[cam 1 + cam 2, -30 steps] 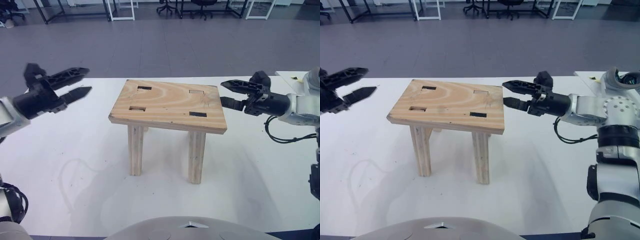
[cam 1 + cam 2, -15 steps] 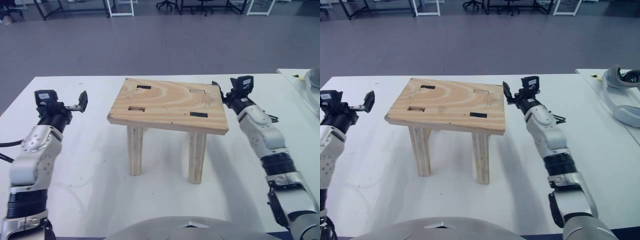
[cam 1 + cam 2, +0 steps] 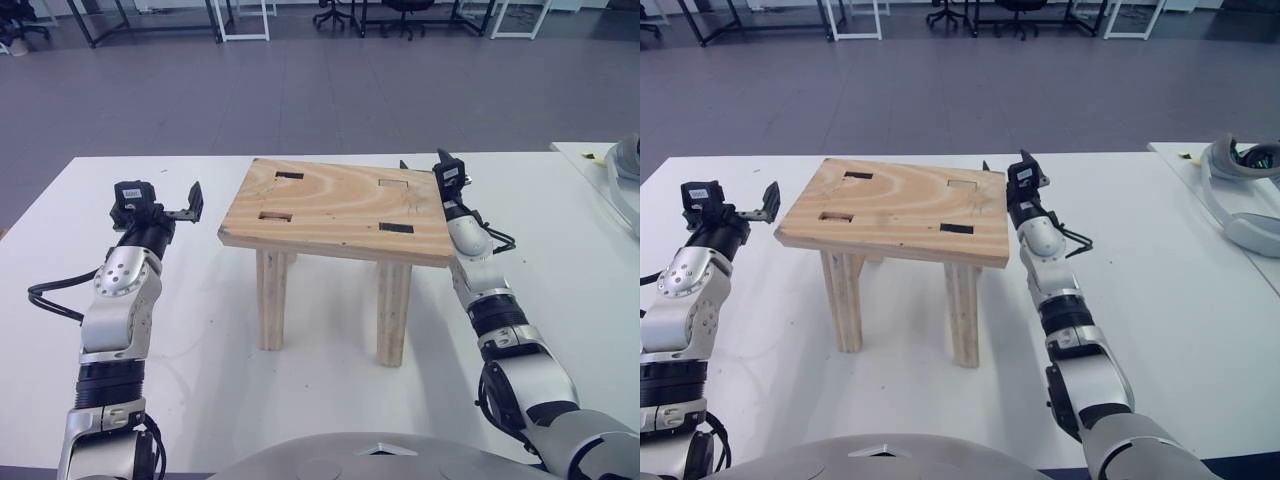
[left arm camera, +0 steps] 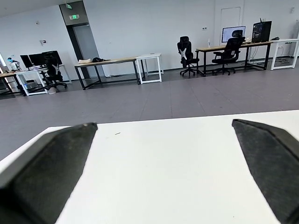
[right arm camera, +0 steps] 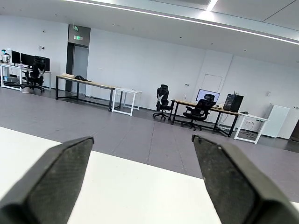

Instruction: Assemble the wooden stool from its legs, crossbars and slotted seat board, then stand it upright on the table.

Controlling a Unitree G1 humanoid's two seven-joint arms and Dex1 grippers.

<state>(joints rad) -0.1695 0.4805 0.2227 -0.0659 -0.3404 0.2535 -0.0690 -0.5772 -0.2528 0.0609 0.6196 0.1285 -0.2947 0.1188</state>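
Note:
The wooden stool (image 3: 338, 210) stands upright on its legs in the middle of the white table (image 3: 200, 370), its slotted seat board on top with several slots showing. My left gripper (image 3: 178, 205) is held up just left of the seat's edge, apart from it, pointing away from me. Its fingers (image 4: 46, 163) are spread wide with nothing between them. My right gripper (image 3: 1005, 165) sits at the seat's far right corner, close beside the board. It is open, and its fingers (image 5: 51, 182) hold nothing.
A white and grey headset-like object (image 3: 1240, 195) lies on a neighbouring table at the far right. The table's far edge runs just behind the stool, with grey floor, desks and office chairs (image 5: 163, 105) beyond. Bare tabletop lies on both sides of the stool.
Both arms have swung from stretched in sideways to forearms raised with elbows down. The grippers now point away from me, closer to the seat's edges. The stool has not moved.

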